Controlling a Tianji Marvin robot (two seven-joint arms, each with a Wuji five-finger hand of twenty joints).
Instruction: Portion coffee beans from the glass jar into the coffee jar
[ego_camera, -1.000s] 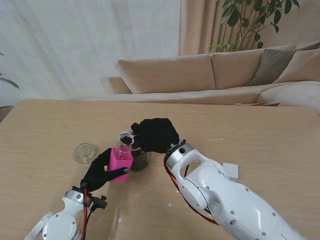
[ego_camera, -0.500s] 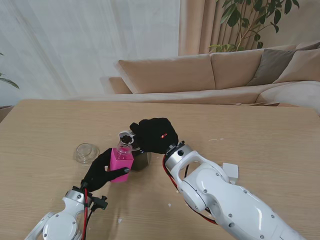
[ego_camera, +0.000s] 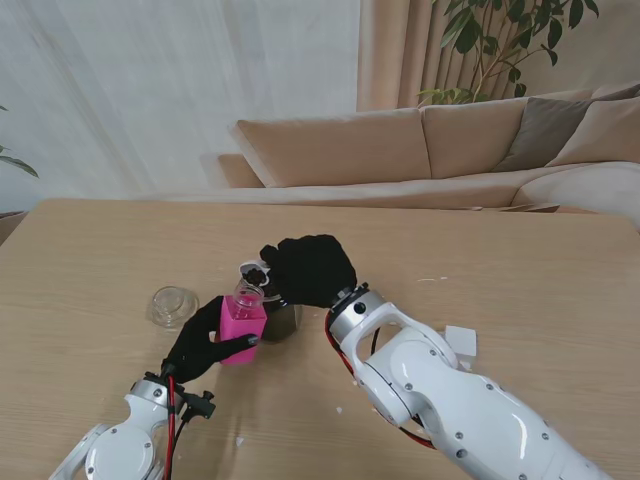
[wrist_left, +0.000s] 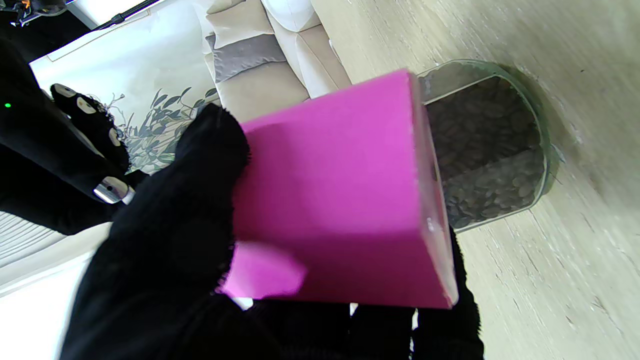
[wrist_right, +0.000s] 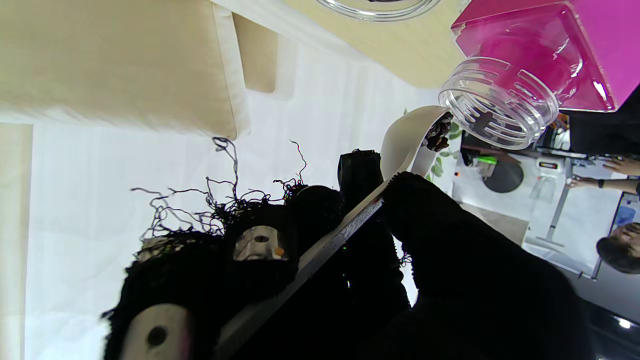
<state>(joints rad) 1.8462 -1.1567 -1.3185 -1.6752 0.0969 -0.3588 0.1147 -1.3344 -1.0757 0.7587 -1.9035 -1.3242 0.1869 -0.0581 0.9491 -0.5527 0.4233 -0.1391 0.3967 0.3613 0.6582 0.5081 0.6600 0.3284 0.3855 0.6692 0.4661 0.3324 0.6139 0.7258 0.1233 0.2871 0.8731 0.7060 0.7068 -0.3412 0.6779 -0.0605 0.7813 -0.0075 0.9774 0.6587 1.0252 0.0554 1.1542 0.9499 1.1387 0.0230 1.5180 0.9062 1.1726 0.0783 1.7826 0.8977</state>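
Setting: wooden table (ego_camera: 480, 250), sofa behind.
Right hand (ego_camera: 312, 268): closed on a spoon (wrist_right: 407, 137) holding beans, tipped at the pink jar's mouth.
Left hand (ego_camera: 205, 340): wrapped around the pink jar (ego_camera: 242, 318), steadying it.
Glass jar (wrist_left: 487, 150): just behind the pink one, part full of beans.
Handling: likely light, smooth clear plastic; grip the flat sides low, since the narrow neck invites spills.

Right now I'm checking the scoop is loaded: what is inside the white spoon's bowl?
Dark coffee beans sit in the white spoon, at the pink jar's clear mouth. How many cannot be counted.
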